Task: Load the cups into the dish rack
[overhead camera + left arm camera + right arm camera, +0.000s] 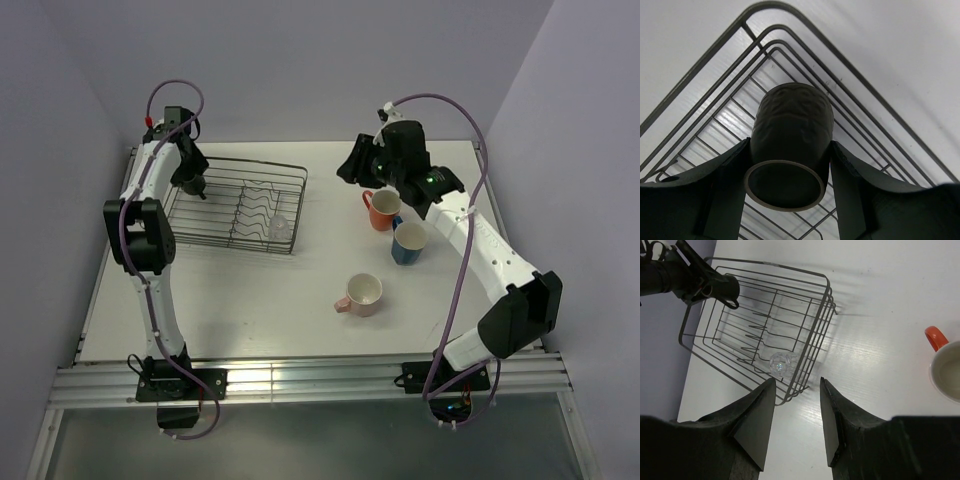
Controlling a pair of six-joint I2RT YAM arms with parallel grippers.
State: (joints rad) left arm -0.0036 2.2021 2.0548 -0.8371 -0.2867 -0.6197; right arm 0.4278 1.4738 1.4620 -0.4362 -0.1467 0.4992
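While the pink cup point(362, 294) sits nearest, at four o'clock from the middle of the table point(250, 310), the blue cup point(407, 242) stands at three and the orange cup point(381, 210) at two, just beside each other. The right gripper point(797, 385) hangs near them, jaws apart. At ten o'clock lies the dish rack point(240, 205), with the clear tumbler point(279, 228) in its four-o'clock corner. The left gripper point(787, 170), clamped on the dark brown mug point(792, 120), is at its nine-o'clock end.

A dish rack point(255, 163) sits at the far left of the tabletop point(250, 310). A tumbler point(279, 228) lies inside it, at the near right corner. The left end effector point(192, 188) grips a raised mug point(790, 130) over the far left corner. Right of the rack, a back mug point(382, 210) and a middle mug point(408, 243) stand just beside each other. A front mug point(362, 294) stands apart, nearer the arms.
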